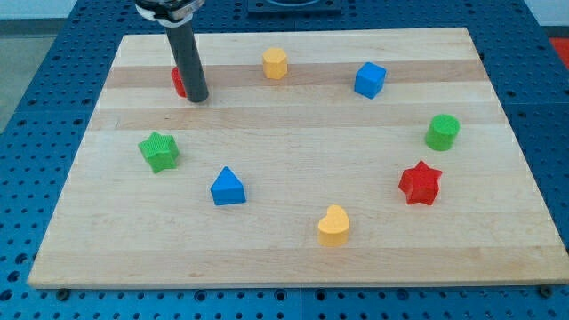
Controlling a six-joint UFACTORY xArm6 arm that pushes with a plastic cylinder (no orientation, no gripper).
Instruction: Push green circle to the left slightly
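Observation:
The green circle point(442, 132) is a short green cylinder near the board's right edge. My tip point(196, 97) rests on the board at the upper left, far from the green circle. It stands right against a red block point(179, 82), which the rod mostly hides, so its shape cannot be made out.
A wooden board point(293, 253) lies on a blue pegboard. On it are a yellow hexagon block point(276, 63), a blue cube point(370, 80), a red star point(420, 183) below the green circle, a yellow heart point(333, 226), a blue triangle point(228, 187) and a green star point(159, 150).

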